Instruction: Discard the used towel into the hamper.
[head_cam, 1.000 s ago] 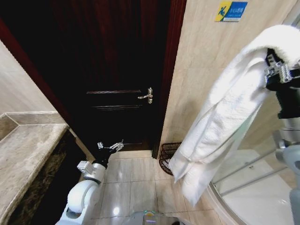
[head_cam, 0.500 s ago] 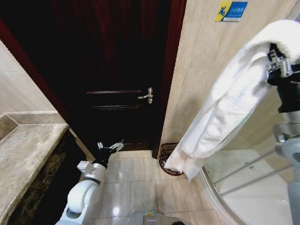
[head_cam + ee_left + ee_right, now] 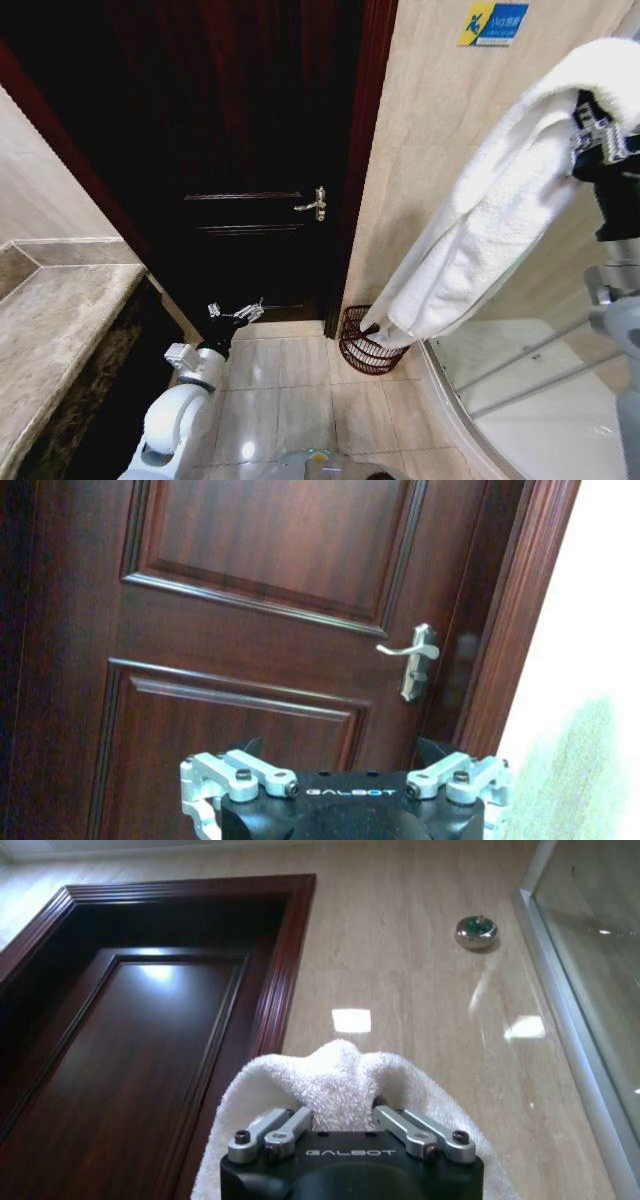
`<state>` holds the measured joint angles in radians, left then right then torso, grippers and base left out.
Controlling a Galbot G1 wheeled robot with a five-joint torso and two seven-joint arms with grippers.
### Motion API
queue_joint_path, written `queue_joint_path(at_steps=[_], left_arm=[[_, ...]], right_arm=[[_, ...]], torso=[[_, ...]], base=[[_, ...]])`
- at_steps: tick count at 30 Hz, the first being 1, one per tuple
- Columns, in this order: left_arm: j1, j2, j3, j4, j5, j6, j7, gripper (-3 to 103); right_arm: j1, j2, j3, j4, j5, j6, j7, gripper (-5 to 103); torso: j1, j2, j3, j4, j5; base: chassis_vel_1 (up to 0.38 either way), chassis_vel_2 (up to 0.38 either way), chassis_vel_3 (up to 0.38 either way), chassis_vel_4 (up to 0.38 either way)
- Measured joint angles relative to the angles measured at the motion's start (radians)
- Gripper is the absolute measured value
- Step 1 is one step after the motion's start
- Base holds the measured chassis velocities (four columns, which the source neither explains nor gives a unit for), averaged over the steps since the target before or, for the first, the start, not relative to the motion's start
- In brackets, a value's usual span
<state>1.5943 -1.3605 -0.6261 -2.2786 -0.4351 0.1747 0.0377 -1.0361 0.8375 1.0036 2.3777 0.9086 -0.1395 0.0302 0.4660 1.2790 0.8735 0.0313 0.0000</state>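
A long white towel (image 3: 480,230) hangs from my right gripper (image 3: 597,140), which is raised high at the right and shut on the towel's upper fold. In the right wrist view the towel (image 3: 335,1072) bunches between the fingers of that gripper (image 3: 340,1129). The towel's lower end dangles just above the rim of the hamper (image 3: 362,345), a dark red-brown wire basket on the floor against the wall beside the door frame. My left gripper (image 3: 237,312) is parked at about door-handle height in front of the door, open and holding nothing.
A dark wooden door (image 3: 250,150) with a metal handle (image 3: 313,204) fills the middle. A stone counter (image 3: 50,330) runs along the left. A curved glass shower enclosure (image 3: 530,400) stands at the right. Tiled floor (image 3: 290,400) lies between them.
The towel's lower end has swung up and toward the wall, uncovering the hamper and now hanging over its rim. My right gripper shifted slightly right. The left arm has not moved.
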Motion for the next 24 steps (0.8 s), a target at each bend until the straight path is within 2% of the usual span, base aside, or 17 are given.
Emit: queue_joint_path(at_steps=[17,24], left_arm=[[0.0,0.0,0.0,0.0,0.0,0.0,0.0,100],[0.0,0.0,0.0,0.0,0.0,0.0,0.0,100]], right_arm=[[0.018,-0.011,-0.013,-0.042,-0.003,-0.001,-0.006,14],[0.084,-0.026,-0.063,-0.118,-0.024,0.003,-0.017,14]], torso=[[0.0,0.0,0.0,0.0,0.0001],[0.0,0.0,0.0,0.0,0.0]], base=[[0.0,0.0,0.0,0.0],[0.0,0.0,0.0,0.0]])
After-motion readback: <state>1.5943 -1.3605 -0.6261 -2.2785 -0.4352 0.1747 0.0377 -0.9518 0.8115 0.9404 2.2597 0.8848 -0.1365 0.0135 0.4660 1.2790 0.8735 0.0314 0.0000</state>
